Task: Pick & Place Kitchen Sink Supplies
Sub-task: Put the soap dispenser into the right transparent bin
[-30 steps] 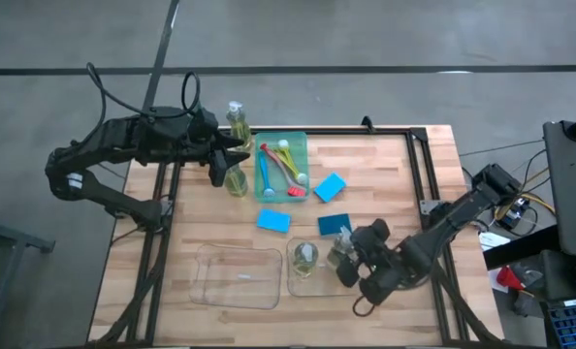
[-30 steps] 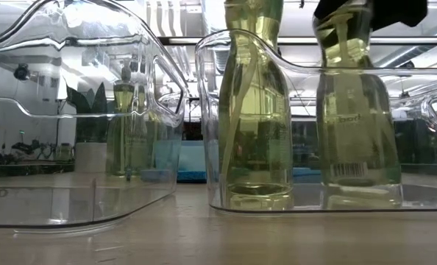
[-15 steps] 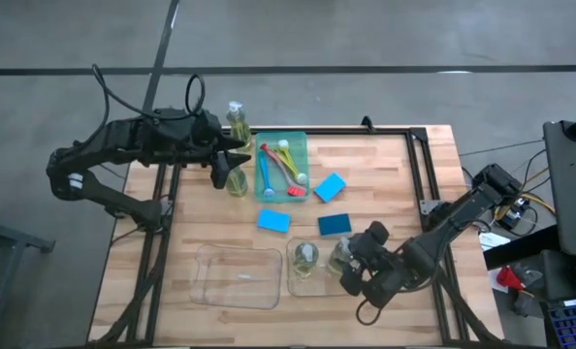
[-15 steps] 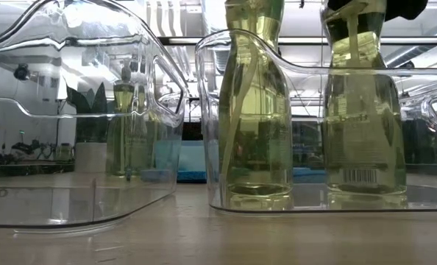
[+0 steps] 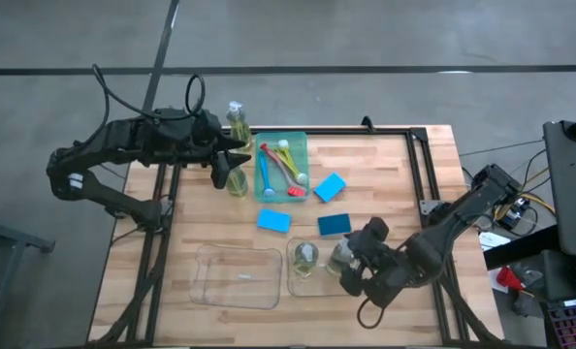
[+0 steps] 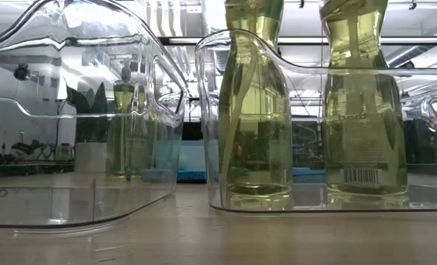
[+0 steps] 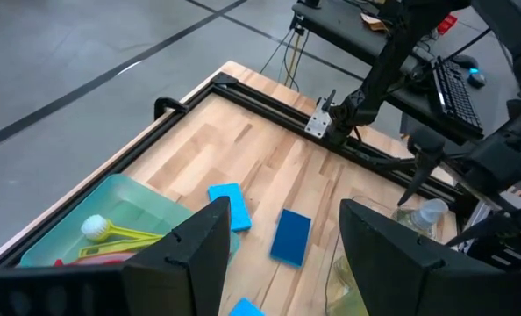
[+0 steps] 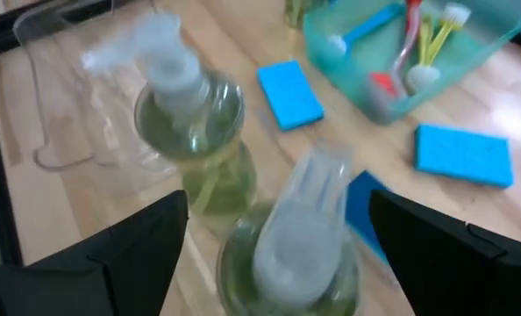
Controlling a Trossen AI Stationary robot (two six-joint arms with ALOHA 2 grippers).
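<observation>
Jaws of the right gripper (image 8: 269, 254) stand wide apart around the pump head of a bottle (image 5: 341, 256) that sits upright in the right-hand clear bin (image 6: 211, 132), next to another bottle (image 5: 305, 254) already there; nothing is clamped. Jaws of the left gripper (image 5: 232, 163) at the far left of the counter (image 5: 385, 184) hang well higher than a third bottle (image 5: 235, 180) beside the green tray (image 5: 302, 143), and do not grip it. A fourth bottle (image 5: 235, 117) stands just behind.

For a clean release, I judge the right arm should rise straight up so neither finger clips the pump nozzle or tips the bottle against the bin wall.

From above, the whole layout reads at once: three blue sponges (image 5: 330, 187) lie loose on the wood and the brushes (image 5: 281, 170) rest in the tray, while a second bin (image 5: 238, 276) holds nothing. At counter height, both binned bottles plainly stand flat on the bin floor, which the overhead view cannot confirm.
</observation>
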